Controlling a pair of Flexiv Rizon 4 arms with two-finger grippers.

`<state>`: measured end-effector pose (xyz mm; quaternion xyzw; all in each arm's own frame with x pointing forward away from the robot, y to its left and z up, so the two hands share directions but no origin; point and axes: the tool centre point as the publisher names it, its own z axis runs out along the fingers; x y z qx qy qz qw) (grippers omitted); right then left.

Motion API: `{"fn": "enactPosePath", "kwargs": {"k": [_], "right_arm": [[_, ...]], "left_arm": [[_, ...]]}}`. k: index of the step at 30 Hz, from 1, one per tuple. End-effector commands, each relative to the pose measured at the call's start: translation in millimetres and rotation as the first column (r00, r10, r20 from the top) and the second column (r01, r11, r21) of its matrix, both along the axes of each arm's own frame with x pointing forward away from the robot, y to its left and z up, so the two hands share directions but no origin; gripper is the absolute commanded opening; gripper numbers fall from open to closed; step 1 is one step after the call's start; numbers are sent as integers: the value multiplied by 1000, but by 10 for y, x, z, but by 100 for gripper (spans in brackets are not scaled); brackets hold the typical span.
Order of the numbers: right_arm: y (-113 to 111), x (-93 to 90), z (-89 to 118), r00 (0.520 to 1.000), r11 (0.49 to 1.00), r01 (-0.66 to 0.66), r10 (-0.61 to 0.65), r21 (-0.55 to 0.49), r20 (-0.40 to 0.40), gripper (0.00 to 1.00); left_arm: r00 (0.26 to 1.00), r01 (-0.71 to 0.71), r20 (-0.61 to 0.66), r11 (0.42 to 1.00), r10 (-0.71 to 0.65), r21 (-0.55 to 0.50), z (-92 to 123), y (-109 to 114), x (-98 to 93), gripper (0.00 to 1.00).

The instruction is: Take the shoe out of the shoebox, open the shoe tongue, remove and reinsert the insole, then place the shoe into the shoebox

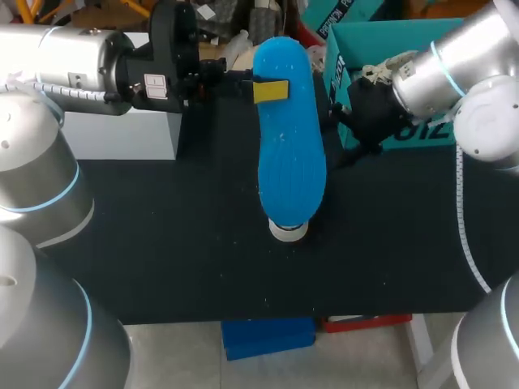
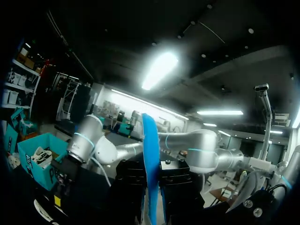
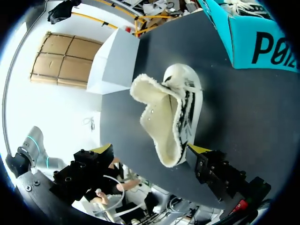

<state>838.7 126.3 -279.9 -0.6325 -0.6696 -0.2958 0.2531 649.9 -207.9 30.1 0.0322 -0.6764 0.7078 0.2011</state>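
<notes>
Your left gripper pinching the blue insole near its 12 o'clock end, insole held over mid-table, white fleece-lined shoe on the black table under its 6 o'clock end, your right gripper with fingers spread wide, teal shoebox at 1 o'clock.

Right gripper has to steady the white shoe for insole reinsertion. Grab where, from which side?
Likely the heel end of the white fleece-lined shoe, pinched across its narrow width, approached from where the right gripper sits: that end faces its open fingers, leaving the mouth clear for the blue foam insole.
</notes>
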Motion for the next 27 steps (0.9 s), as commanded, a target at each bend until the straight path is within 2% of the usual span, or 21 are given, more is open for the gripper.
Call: {"fn": "enactPosePath", "kwargs": {"k": [1,9,20,25,27], "right_arm": [[-95,-76,-64,1000,883,1,2,469,-6,100],[-193,-46,127,999,866,23,-36,499,16,100],[-223,29,204,999,870,39,-46,491,2,100],[-215,48,188,998,833,58,-46,551,-36,100],[-217,49,175,998,791,63,-38,609,-54,100]], "left_arm": [[1000,-5,1,1000,5,-1,-8,-19,-9,0],[1000,-5,1,1000,5,-1,-8,-19,-9,0],[1000,-5,1,1000,5,-1,-8,-19,-9,0],[1000,-5,1,1000,5,-1,-8,-19,-9,0],[1000,-5,1,1000,5,-1,-8,-19,-9,0]]}}
